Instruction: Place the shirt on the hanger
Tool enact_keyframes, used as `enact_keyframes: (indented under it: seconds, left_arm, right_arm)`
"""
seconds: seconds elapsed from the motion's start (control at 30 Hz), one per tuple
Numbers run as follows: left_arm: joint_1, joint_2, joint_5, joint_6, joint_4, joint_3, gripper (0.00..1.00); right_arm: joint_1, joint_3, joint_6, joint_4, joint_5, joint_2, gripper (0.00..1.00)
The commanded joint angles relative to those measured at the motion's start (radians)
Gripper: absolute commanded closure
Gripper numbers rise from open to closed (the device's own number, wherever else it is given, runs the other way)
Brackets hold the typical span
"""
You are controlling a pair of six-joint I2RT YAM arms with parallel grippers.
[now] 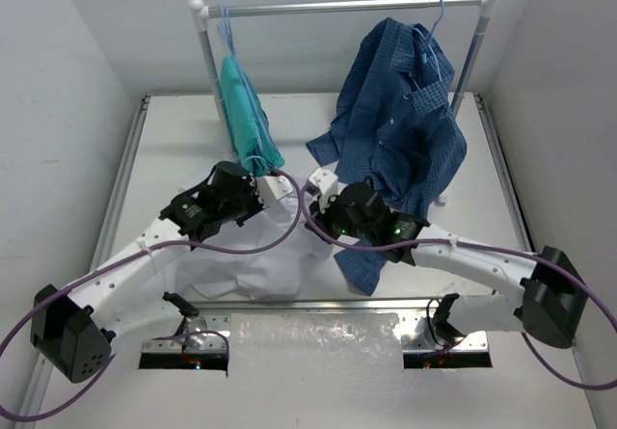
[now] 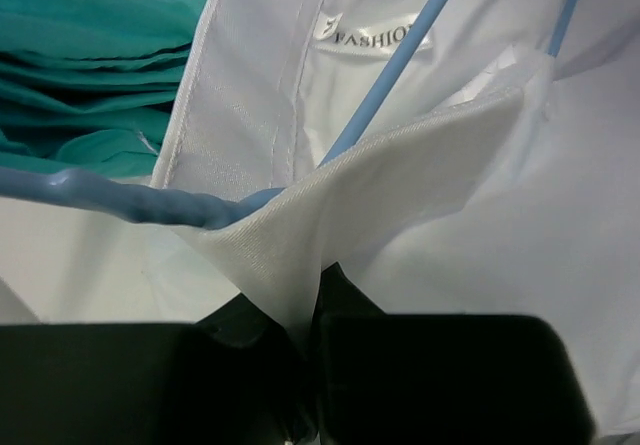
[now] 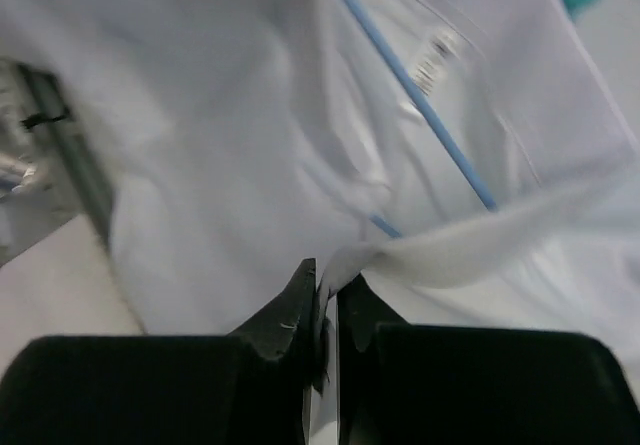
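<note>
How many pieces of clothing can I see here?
3. A teal garment hangs at the left end of the rail, a dark blue checked shirt hangs at its right end, and the white shirt lies bunched on the table below. None seems hidden.

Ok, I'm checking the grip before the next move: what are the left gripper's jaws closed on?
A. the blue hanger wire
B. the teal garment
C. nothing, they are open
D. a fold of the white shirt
D: in the left wrist view the left gripper has its jaws shut on a fold of the white shirt, while the hanger wire passes above, outside the jaws.
</note>
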Motion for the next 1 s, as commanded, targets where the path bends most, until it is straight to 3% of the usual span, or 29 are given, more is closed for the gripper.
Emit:
enact_keyframes:
  seconds: [0.0, 0.13, 0.23, 0.27, 0.3, 0.37, 0.4, 0.43, 0.47, 0.53, 0.6, 0.67, 0.7, 0.8, 0.97]
  left_arm:
    - [-0.012, -0.013, 0.142, 0.009, 0.003, 0.041, 1.00]
    - [-0.012, -0.053, 0.235, 0.047, -0.009, 0.026, 1.00]
    - [-0.012, -0.088, 0.288, 0.094, -0.001, -0.006, 1.00]
    - [-0.011, -0.091, 0.307, 0.108, 0.000, -0.011, 1.00]
    - [-0.012, -0.093, 0.320, 0.116, 0.002, -0.017, 1.00]
    - [-0.012, -0.088, 0.343, 0.137, 0.009, -0.022, 1.00]
    - [-0.012, -0.079, 0.344, 0.144, 0.014, -0.020, 1.00]
    - [-0.012, -0.070, 0.343, 0.151, 0.025, -0.019, 1.00]
    - [-0.012, -0.067, 0.343, 0.156, 0.026, -0.016, 1.00]
    - [-0.012, -0.064, 0.341, 0.162, 0.035, -0.010, 1.00]
    - [-0.011, -0.067, 0.343, 0.159, 0.040, -0.006, 1.00]
    - [-0.011, -0.073, 0.355, 0.148, 0.040, 0.001, 1.00]
    - [-0.011, -0.074, 0.364, 0.148, 0.037, 0.003, 1.00]
    - [-0.011, -0.099, 0.395, 0.148, 0.037, -0.005, 1.00]
    - [-0.011, -0.120, 0.427, 0.150, 0.054, -0.028, 1.00]
  right_arm:
    - [0.017, 0.059, -0.081, 0.146, -0.316, 0.019, 0.89]
    - [0.012, 0.042, -0.153, 0.065, -0.334, -0.053, 0.43]
    - [0.003, 0.042, -0.183, 0.022, -0.320, -0.174, 0.26]
    - [-0.003, 0.058, -0.189, 0.004, -0.334, -0.193, 0.25]
    - [-0.006, 0.116, -0.196, -0.060, -0.360, -0.201, 0.25]
    - [-0.008, 0.193, -0.232, -0.140, -0.436, -0.176, 0.36]
    - [-0.008, 0.266, -0.239, -0.224, -0.462, -0.134, 0.45]
    - [-0.008, 0.325, -0.290, -0.294, -0.490, -0.086, 0.70]
    - [-0.009, 0.344, -0.303, -0.316, -0.487, -0.086, 0.82]
    - [-0.031, 0.355, -0.337, -0.334, -0.473, -0.034, 0.94]
    - [-0.066, 0.341, -0.346, -0.325, -0.484, 0.005, 0.87]
    - [-0.138, 0.294, -0.323, -0.259, -0.559, 0.020, 0.65]
    - [-0.164, 0.271, -0.308, -0.210, -0.594, 0.026, 0.62]
    - [-0.218, 0.185, -0.265, -0.046, -0.683, 0.032, 0.59]
    - [-0.218, 0.213, -0.206, 0.006, -0.726, 0.137, 0.60]
